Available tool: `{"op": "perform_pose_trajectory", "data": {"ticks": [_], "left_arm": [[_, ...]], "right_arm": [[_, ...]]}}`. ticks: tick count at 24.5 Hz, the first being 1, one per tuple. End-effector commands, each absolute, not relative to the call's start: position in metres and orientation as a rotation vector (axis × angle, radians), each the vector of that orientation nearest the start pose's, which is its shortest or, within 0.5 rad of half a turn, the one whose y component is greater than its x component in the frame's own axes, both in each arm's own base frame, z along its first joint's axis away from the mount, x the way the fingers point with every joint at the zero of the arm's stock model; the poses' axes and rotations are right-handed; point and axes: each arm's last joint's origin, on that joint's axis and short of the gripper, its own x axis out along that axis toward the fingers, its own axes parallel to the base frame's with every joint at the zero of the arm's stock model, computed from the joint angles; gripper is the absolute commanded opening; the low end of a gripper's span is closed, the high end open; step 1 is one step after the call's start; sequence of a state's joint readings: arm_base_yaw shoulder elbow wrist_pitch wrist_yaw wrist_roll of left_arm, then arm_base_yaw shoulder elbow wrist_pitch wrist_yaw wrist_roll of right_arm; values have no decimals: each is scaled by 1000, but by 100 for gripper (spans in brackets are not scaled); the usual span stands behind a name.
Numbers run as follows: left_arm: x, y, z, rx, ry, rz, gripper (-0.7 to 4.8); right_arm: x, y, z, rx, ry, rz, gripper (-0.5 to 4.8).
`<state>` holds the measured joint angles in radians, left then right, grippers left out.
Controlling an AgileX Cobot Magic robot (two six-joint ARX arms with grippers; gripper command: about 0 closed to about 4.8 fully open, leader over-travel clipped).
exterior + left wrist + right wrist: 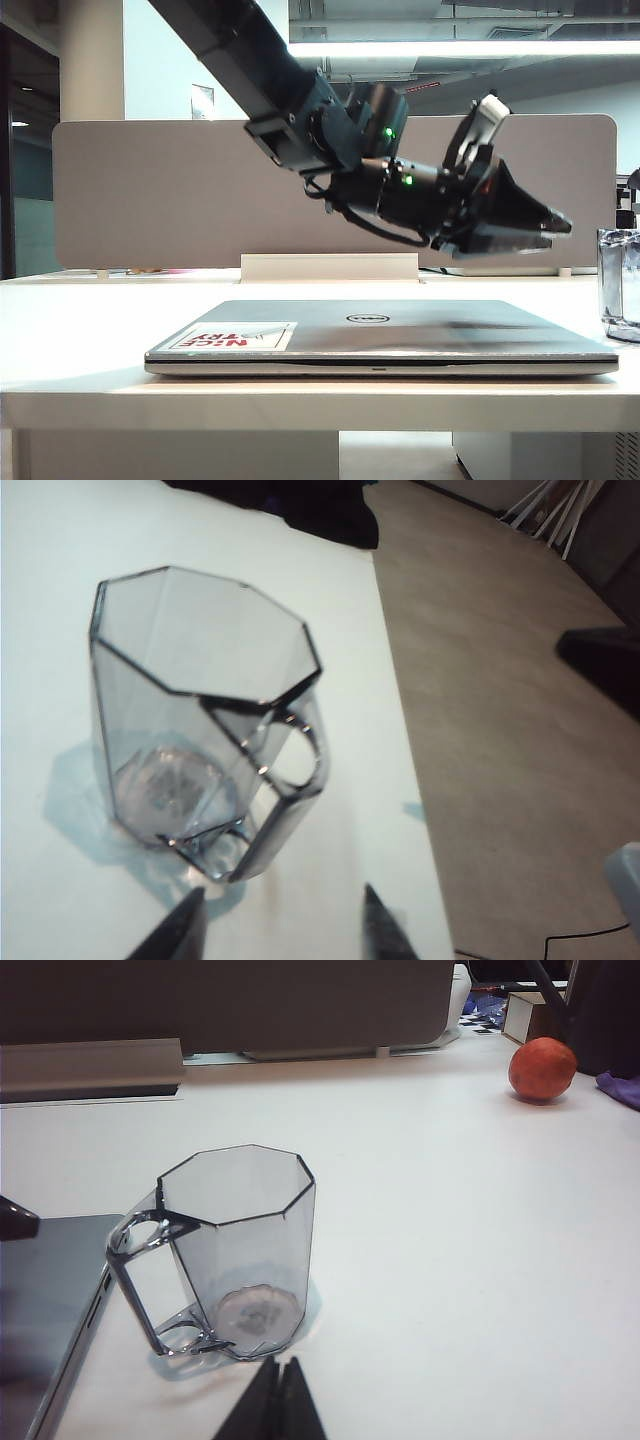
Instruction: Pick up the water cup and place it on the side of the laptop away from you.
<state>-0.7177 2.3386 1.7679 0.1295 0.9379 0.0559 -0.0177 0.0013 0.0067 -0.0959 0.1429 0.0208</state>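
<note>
- Clear faceted glass, upright and empty: the water cup [228,1252] stands on the white table [450,1210] just beside the right edge of the closed silver laptop [385,335], its thin handle turned toward the laptop. Nothing holds it.
- We judge the step in hand to be the approach for the pick-up. The cup is not yet on the far side of the laptop, so the task proper has hardly begun.
- The left gripper [280,920] reaches across above the laptop toward the cup. Its jaws are spread, two dark fingertips [180,925] showing apart with bare table between them and the cup just ahead.
- The right gripper [272,1400] hangs low near the cup, its jaws pressed together and pinching nothing.
- The next move, as we see it, calls for the left gripper to come down with one jaw on each side of the cup's wall or handle. Glass is slick, so the closing should be square and firm before any lift.
- After that the cup has to go over or around the laptop to the strip of table by the grey partition [150,190].
- The exterior view alone shows the left arm's height above the lid and the far-side strip. It cuts the cup at its right edge.
- The left wrist view alone shows the open jaws lined up on the handle side.
- The right wrist view alone shows the cup against the laptop's edge, and an orange fruit [541,1069] well apart.
</note>
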Motion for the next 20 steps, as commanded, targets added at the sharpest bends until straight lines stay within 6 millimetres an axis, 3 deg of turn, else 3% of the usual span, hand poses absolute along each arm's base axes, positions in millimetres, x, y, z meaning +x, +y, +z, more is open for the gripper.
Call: {"op": "perform_pose_trajectory", "data": {"ticks": [1, 11, 20], "left_arm": [[375, -367, 168, 18, 439, -1625, 189], [361, -390, 158, 110, 338, -1577, 184], [355, -399, 153, 113, 304, -1590, 182]], "right_arm": [[97, -6, 156, 12, 81, -167, -8], [97, -6, 156, 12, 81, -167, -8], [97, -6, 156, 12, 81, -167, -8]]}}
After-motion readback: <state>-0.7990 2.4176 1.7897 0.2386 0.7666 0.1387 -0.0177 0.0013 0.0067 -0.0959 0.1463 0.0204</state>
